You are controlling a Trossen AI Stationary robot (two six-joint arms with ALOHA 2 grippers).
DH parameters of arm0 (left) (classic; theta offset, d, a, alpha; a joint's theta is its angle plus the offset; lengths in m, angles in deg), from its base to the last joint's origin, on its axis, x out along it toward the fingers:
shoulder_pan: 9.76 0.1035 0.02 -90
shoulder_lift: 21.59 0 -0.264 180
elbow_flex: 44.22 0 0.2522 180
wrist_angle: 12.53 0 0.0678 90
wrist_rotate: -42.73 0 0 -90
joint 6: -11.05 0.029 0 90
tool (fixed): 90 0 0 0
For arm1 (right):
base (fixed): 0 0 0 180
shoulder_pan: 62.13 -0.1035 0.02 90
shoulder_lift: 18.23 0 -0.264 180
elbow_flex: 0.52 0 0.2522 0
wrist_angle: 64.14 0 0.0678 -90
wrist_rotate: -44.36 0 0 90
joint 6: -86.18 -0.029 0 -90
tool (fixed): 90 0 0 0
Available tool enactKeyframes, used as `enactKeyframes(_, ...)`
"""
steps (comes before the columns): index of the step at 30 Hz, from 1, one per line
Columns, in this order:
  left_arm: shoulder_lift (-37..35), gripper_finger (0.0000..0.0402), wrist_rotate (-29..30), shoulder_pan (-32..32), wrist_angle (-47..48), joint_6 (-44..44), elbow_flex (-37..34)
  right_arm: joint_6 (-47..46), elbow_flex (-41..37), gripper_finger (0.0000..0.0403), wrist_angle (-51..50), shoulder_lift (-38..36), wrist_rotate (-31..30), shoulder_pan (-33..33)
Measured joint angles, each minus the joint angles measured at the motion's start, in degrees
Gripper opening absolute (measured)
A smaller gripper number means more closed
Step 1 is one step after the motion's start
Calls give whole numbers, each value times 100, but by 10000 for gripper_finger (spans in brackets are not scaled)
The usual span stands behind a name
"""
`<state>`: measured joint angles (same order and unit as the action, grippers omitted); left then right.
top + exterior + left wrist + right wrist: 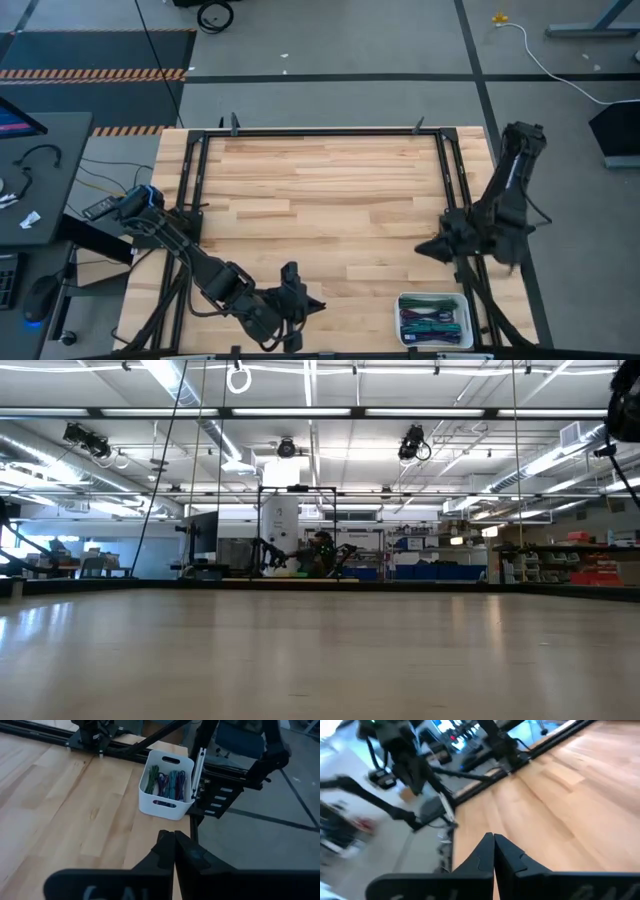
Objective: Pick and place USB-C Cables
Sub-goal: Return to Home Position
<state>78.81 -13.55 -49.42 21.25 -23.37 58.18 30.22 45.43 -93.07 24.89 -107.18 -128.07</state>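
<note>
Clenched and empty, the left end effector (318,303) hangs at the table's (320,190) front edge from above, the right end effector (420,250) near its right side. Left wrist: fingers (162,851) together, USB-C Cables (167,782) heaped in the white bin (165,809) ahead. Right wrist: fingers (482,852) likewise together, over wood.

The high camera looks straight down on the whole table (320,190), the low one sits at board level facing the far room, and each wrist camera looks closely past its own gripper: the left gripper (173,834) toward the near-right white bin (162,805), which the overhead view shares, and the right gripper (493,836) across the boards to a table edge.
</note>
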Motion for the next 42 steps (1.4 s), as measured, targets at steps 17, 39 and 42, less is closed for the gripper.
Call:
enactKeyframes(17,0,8,0,96,1,-605,0,2858,-2566,1,3570,-2845,3804,3904)
enactKeyframes(39,-439,6,-324,87,900,-1189,0,3226,-3182,0,1792,-4287,5081,5348)
enactKeyframes(42,-596,4,-300,55,1137,-1205,-1,3440,-3182,0,1778,-4269,5080,5455)
